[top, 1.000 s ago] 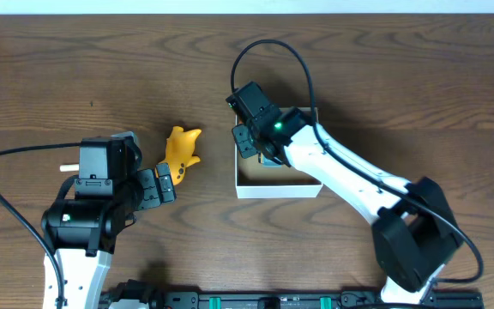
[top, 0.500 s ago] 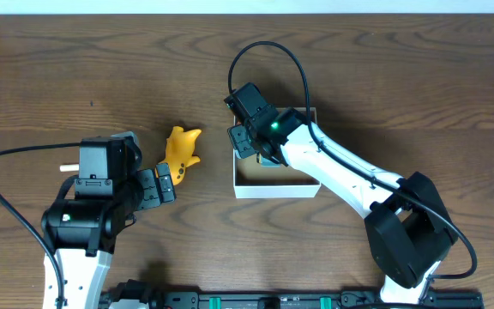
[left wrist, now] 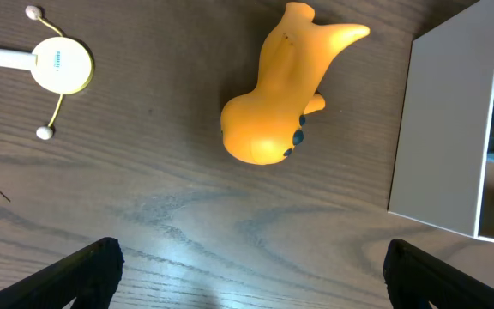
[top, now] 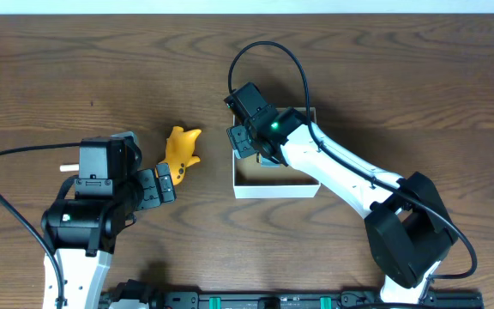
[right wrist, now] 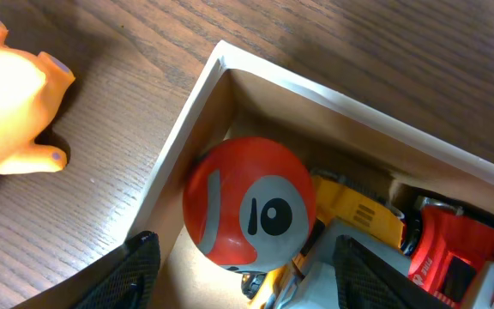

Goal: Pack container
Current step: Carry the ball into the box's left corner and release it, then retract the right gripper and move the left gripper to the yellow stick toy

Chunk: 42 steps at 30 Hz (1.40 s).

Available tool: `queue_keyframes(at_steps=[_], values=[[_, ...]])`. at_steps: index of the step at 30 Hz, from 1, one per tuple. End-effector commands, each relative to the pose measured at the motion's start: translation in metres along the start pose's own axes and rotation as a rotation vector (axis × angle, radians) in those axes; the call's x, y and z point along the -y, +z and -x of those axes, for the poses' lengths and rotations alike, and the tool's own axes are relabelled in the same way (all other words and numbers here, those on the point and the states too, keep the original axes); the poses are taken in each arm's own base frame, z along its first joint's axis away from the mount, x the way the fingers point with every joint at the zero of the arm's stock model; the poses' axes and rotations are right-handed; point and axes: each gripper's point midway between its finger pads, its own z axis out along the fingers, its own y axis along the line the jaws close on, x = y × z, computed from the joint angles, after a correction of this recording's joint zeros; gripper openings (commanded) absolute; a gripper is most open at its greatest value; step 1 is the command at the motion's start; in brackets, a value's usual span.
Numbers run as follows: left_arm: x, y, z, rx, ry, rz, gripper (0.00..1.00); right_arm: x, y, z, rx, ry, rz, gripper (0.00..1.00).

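Both open, seemingly empty: left gripper [left wrist: 251, 275] spread wide, right gripper [right wrist: 247, 262] partway.

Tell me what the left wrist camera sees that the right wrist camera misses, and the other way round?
Only the left wrist view shows a small round white-and-yellow drum toy on a stick, lying on the wooden table. Only the right wrist view shows clearly what is in the container: a red ball with grey markings, a yellow vehicle and a red vehicle. Both show the yellow animal toy lying on the table outside the container's white wall.
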Motion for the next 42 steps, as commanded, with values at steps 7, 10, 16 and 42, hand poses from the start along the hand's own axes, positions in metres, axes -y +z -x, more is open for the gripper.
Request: queue_keyframes(at_steps=[7,10,16,42], values=[[0.001,-0.004,0.004,0.012,0.007,-0.007,0.98,0.008,-0.025,0.021,0.055,0.014,-0.045,0.70],[0.001,-0.004,0.002,0.001,0.035,-0.005,0.98,0.038,-0.070,0.047,0.148,0.133,-0.145,0.76],[0.000,-0.005,0.000,-0.004,0.082,-0.003,0.98,0.124,-0.175,0.058,0.296,0.521,-0.214,0.99],[-0.175,0.019,0.052,0.201,-1.089,0.415,0.98,0.244,-0.154,-0.121,-0.207,0.871,-0.232,0.99]])
